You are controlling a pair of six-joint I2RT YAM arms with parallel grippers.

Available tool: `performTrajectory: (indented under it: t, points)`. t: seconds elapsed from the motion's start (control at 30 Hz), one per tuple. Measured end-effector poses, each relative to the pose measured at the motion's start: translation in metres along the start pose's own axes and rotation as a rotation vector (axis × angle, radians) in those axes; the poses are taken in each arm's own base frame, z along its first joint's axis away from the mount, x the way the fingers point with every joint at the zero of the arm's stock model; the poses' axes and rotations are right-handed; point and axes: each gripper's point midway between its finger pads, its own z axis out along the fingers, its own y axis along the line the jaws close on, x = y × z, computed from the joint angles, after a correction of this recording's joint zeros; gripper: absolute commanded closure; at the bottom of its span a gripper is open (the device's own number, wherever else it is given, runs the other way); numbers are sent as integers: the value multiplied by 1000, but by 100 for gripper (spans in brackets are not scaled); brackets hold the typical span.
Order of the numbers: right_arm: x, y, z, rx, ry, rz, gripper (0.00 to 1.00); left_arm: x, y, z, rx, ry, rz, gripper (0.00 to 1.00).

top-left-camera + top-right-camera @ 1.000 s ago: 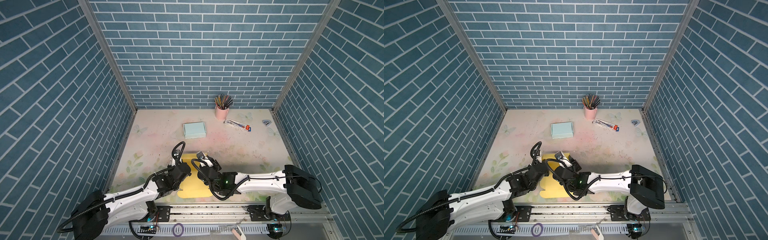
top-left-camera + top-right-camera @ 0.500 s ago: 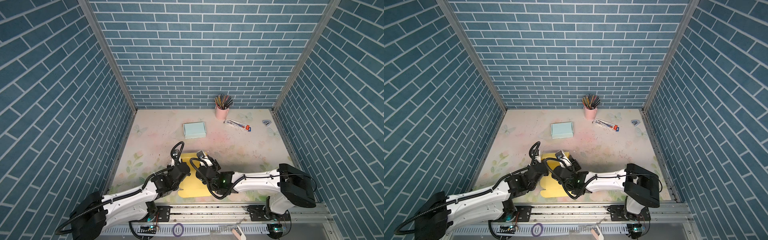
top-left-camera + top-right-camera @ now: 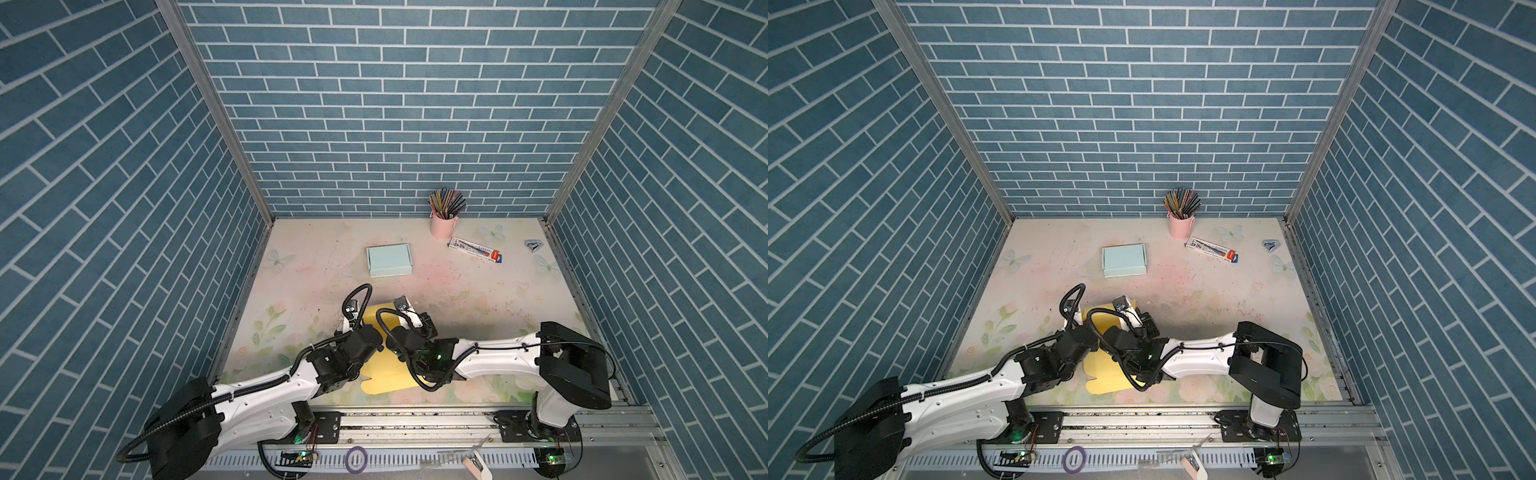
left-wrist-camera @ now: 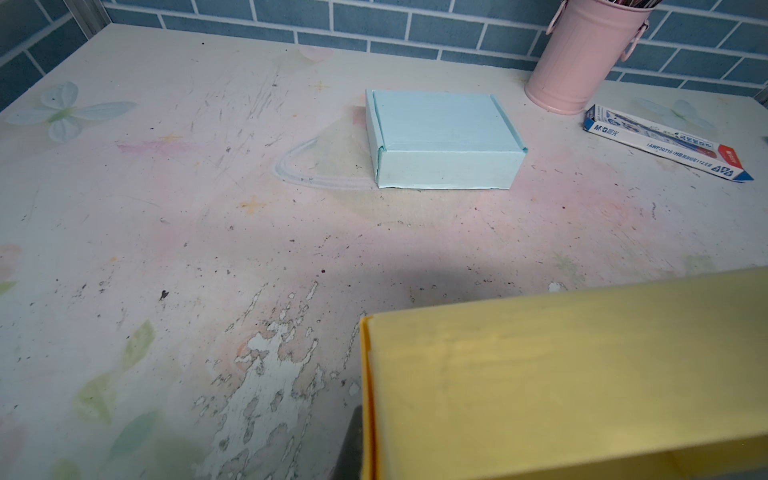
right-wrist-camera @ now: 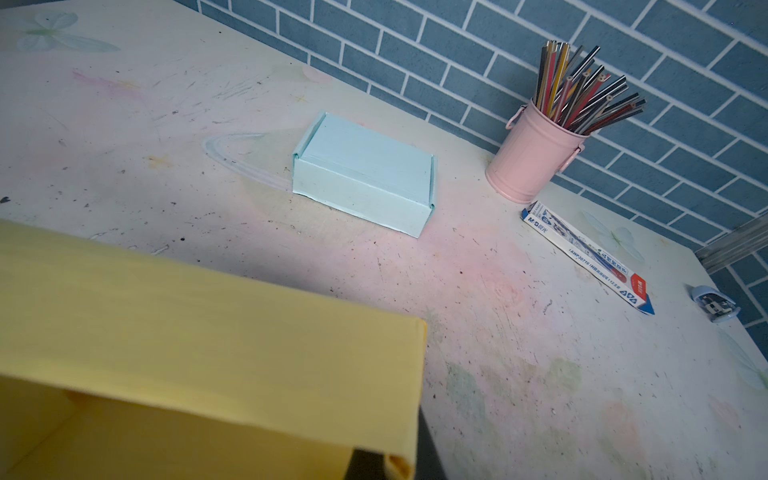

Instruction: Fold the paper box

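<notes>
The yellow paper box point(image 3: 388, 376) lies at the front middle of the table in both top views point(image 3: 1105, 376), its far wall raised and a flat flap reaching toward the front edge. My left gripper point(image 3: 357, 326) sits at the raised wall's left end, shut on it; the left wrist view shows the yellow wall point(image 4: 561, 382) with one dark finger point(image 4: 351, 444) outside its edge. My right gripper point(image 3: 409, 322) is at the wall's right end. In the right wrist view its dark fingers point(image 5: 368, 465) pinch the wall's corner point(image 5: 399, 415).
A folded light blue box point(image 3: 389, 259) stands farther back. A pink cup of pencils point(image 3: 444, 224), a pencil carton point(image 3: 476, 249) and a small blue sharpener point(image 3: 533, 245) lie along the back right. Brick walls enclose three sides.
My right gripper has closed onto the yellow box's right wall end, and that arm has shifted slightly left. The left gripper has held its grip in place.
</notes>
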Motion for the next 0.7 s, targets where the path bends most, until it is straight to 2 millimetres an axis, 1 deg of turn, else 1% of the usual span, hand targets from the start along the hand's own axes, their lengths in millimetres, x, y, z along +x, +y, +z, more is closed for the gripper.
performTrajectory:
  t: [0.1,0.2,0.27,0.3,0.4,0.43,0.67,0.7]
  points:
    - [0,-1,1,14,-5,1,100,0,-1,1,0,-1,-3,98]
    - [-1,0,3,27,-7,-3,90,1,0,2,-8,0,-2,98]
    - [0,1,4,35,-5,-12,87,0,0,3,-8,-5,-8,98]
    - [0,1,5,41,-4,-18,88,-1,-1,3,-7,-8,-10,98]
    - [1,0,5,50,-5,-19,98,0,-1,3,-6,-7,-9,98]
    - [1,0,5,52,-8,-10,100,-1,-1,3,-5,-8,-11,98]
    - [0,-2,4,64,-15,-12,100,-2,-2,3,-2,-12,-16,98]
    - [0,-2,4,64,-15,-13,98,-2,-2,3,-2,-12,-16,98]
